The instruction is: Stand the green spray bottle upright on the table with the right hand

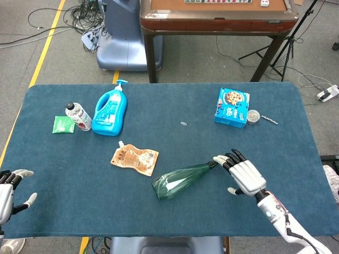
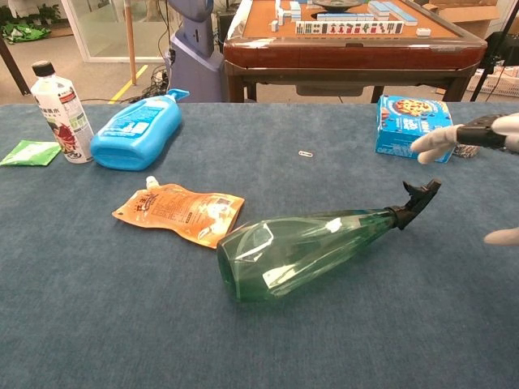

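The table (image 1: 159,211) is carrying the green spray bottle (image 1: 183,179) on its side near the middle front, fat base pointing toward the robot's left, black nozzle (image 2: 415,201) pointing right, and the right hand (image 1: 244,177) is hovering just off that nozzle end with fingers spread apart, holding nothing. For a clean step, I'd say the hand is wanting to go past the thin trigger and wrap the neck or upper body, because the wide base looks like the natural pivot for tipping it up. A pinch on the nozzle alone is probably going to let the bottle swing. The left hand (image 1: 9,189) is sitting at the near left edge, fingers apart, idle. Harder to read: the chest view is cutting the right hand off at the frame edge, showing only fingertips (image 2: 428,144), and whether any finger is touching the nozzle, I cannot tell.
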Controlling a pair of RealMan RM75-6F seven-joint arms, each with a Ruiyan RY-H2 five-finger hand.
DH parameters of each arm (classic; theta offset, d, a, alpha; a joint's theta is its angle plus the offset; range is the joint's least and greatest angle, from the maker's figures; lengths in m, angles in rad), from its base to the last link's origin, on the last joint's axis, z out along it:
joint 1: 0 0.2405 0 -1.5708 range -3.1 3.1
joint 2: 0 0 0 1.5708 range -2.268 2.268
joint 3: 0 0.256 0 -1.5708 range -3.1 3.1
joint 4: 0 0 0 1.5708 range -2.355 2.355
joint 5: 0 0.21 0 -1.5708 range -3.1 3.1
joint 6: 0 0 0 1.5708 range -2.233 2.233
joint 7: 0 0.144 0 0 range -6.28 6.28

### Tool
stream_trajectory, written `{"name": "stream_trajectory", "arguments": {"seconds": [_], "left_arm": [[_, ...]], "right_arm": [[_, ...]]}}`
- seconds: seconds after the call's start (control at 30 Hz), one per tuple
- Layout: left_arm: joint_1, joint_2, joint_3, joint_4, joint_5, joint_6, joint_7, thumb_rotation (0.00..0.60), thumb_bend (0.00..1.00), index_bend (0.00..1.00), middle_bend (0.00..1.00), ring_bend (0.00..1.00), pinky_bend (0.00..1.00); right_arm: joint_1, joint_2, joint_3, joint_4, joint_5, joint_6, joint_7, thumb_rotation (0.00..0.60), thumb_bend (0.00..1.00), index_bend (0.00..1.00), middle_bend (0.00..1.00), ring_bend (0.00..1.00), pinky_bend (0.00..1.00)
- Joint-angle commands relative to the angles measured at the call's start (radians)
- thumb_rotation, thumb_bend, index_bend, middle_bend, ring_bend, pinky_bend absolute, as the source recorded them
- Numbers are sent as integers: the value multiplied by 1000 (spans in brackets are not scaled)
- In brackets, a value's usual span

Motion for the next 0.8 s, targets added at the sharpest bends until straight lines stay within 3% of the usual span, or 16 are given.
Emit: {"name": "stream_trajectory", "arguments": {"seconds": [0.03, 0.33, 0.8], "left_arm": [[3, 1, -2, 0, 2, 7, -4, 600, 255, 335, 310, 292, 162], [6, 4, 0, 0, -2, 3, -1, 600, 255, 338, 310, 291, 162], [13, 9, -6, 10, -15, 5, -15, 600, 255, 344, 310, 291, 162]], "right_arm": [[52, -52, 24, 51, 45, -50, -25, 600, 0, 142, 173, 115, 81], [151, -160, 28, 155, 99, -130, -88, 600, 0, 142, 173, 115, 81], [219, -241, 18, 290, 204, -169, -142, 600, 0, 142, 174, 115, 81]]}}
